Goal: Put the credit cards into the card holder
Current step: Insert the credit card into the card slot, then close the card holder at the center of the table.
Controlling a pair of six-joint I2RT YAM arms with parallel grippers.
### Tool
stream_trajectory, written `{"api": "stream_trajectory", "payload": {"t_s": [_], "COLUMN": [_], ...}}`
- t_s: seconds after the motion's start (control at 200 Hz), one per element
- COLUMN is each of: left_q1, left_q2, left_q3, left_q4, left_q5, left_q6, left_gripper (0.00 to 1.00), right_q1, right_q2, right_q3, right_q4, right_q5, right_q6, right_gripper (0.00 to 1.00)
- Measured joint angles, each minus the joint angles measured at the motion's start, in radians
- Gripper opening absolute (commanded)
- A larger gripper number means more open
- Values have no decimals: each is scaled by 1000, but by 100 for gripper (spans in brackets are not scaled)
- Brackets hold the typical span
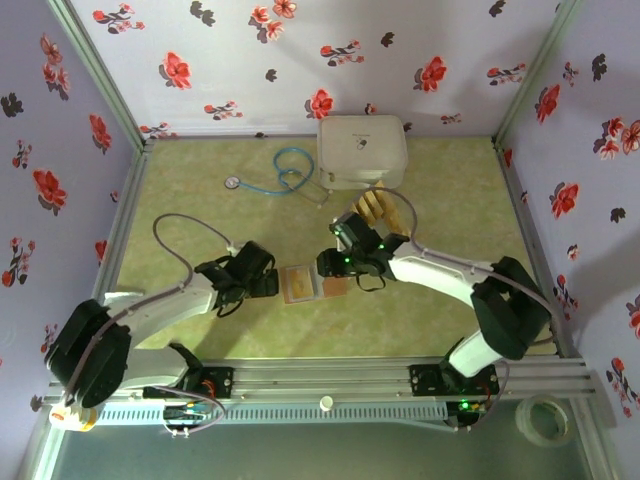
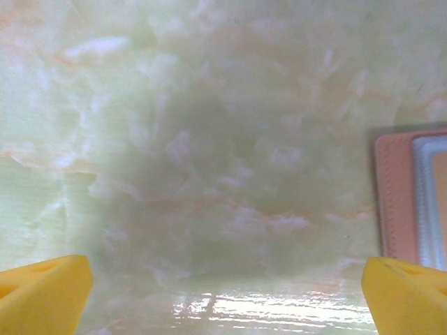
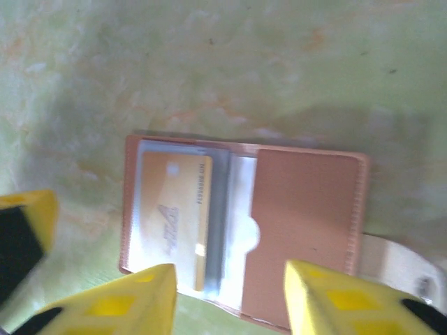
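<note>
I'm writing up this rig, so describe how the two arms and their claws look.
White shells with black joints. The left arm has a looping grey cable; the right arm shows green lights. The left claw and right claw have yellow wedge-shaped fingers.

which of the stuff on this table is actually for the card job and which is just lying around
For the job:
open reddish-brown leather wallet with grey-blue lining
thin golden-yellow card inside it
fanned golden-yellow cards by the white case

Lying about:
big white rounded case
blue-tubed stethoscope
clear tape roll beyond the rail
</note>
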Motion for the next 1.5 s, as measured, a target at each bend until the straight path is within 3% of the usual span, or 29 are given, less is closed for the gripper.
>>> {"api": "stream_trajectory", "payload": {"t_s": [0.15, 0.385, 0.755, 0.915, 1.5], "left_q1": [11, 18, 19, 19, 21], "left_q2": [-80, -105, 52, 106, 243], "left_q3": [0, -11, -28, -28, -27], "left_q4": [3, 107, 320, 378, 521], "left_q5": [20, 126, 272, 298, 374], "left_q6": [26, 47, 46, 46, 46], "left_gripper": [100, 100, 100, 100, 100], "right_q1": [-36, -58, -62, -69, -75], "right_q2": [-80, -118, -16, 7, 61], "right_q3": [-90, -170, -178, -178, -202], "right_q4": [-15, -21, 74, 106, 192], "right_q5": [35, 58, 58, 58, 23], "right_q6": [1, 1, 0, 0, 20], "right_gripper": [56, 58, 55, 49, 9]}}
